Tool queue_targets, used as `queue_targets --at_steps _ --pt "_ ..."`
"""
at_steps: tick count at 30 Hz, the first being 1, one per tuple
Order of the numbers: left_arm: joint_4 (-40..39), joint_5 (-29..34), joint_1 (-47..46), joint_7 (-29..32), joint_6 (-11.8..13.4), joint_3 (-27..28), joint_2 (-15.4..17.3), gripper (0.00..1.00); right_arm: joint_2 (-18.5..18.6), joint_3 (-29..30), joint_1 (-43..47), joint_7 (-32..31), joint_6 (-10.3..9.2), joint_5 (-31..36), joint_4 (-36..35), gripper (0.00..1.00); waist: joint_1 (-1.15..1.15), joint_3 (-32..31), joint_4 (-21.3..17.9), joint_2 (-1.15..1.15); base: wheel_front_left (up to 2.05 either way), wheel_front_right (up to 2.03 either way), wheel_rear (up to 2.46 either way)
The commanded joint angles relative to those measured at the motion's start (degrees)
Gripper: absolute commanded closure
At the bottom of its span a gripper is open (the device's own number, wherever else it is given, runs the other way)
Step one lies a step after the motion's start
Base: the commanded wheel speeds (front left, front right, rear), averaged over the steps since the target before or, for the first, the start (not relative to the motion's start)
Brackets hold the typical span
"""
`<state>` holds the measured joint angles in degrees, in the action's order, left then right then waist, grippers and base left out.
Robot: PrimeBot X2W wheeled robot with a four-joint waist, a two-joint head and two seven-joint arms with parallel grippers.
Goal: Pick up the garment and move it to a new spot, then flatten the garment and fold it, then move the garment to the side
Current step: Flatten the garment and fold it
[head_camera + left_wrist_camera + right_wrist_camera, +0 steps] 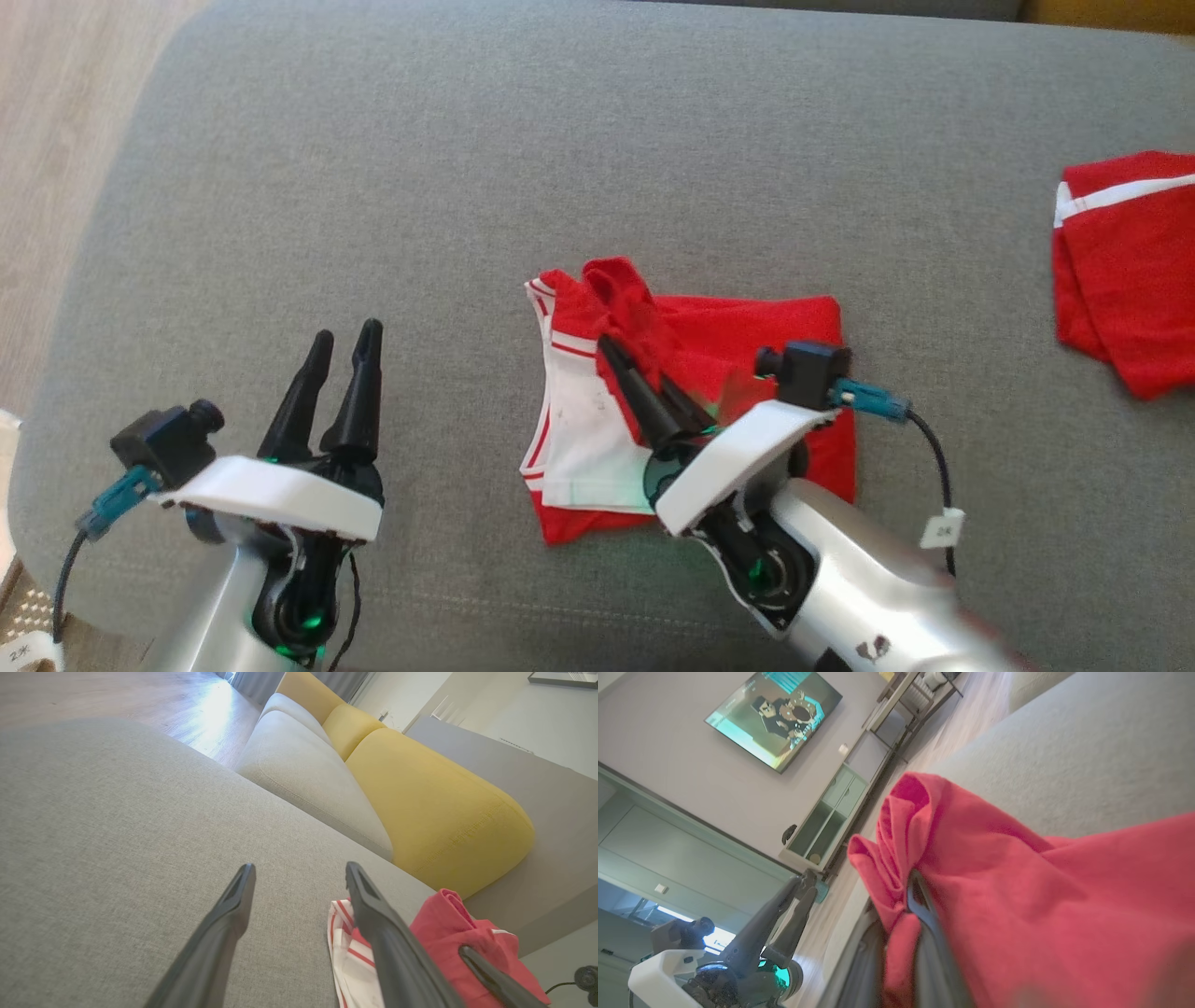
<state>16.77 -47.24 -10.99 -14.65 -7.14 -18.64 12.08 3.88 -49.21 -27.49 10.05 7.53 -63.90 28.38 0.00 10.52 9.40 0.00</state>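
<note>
The red and white garment is seen lying partly folded near the middle of the grey cushion. A raised fold of its red cloth is pinched between the nearly closed fingers of the right tool, which is angled in from the lower right. The left tool is held with its fingers spread wide above the cushion, well to the garment's left. A second red garment is laid at the cushion's right edge, well apart.
</note>
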Motion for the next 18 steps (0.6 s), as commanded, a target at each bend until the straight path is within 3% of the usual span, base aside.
queue_targets --at_steps 1,2,3,12,15,18 --pt "-1.52 -0.49 -2.95 -0.35 -0.35 1.69 0.77 0.0 -1.0 -1.62 -1.55 0.84 -0.04 -1.05 -1.17 1.0 0.0 0.17 0.22 0.0 0.0 0.0 0.0" --pt "-1.42 -0.51 -2.92 -0.35 -0.35 1.62 0.76 0.0 -1.0 -3.21 -2.26 1.05 -0.04 -2.18 -0.3 0.56 0.0 0.19 0.32 0.0 0.0 0.0 0.0" --pt "-1.32 -0.54 -2.88 -0.35 -0.35 1.51 0.76 0.0 -1.0 -4.85 -2.89 1.07 -0.04 -3.26 0.48 0.0 0.0 0.17 0.4 0.0 0.0 0.0 0.0" --pt "-0.62 -0.57 -2.82 -0.35 -0.35 1.32 0.96 0.0 -1.0 -9.76 -7.71 4.4 -0.04 -9.95 4.64 0.0 0.0 -0.53 -0.89 0.0 0.0 0.0 0.0" --pt "-0.6 -0.51 -2.67 -0.35 -0.35 1.42 1.25 0.0 -1.0 -8.33 -9.57 4.84 -0.04 -9.18 6.15 0.0 0.0 -0.89 -1.81 0.0 0.0 0.0 0.0" --pt "-0.77 -0.38 -2.51 -0.35 -0.35 1.74 1.52 0.0 -1.0 -2.85 -10.94 4.91 -0.04 -4.53 7.83 0.0 0.0 -1.18 -2.8 0.0 0.0 0.0 0.0"
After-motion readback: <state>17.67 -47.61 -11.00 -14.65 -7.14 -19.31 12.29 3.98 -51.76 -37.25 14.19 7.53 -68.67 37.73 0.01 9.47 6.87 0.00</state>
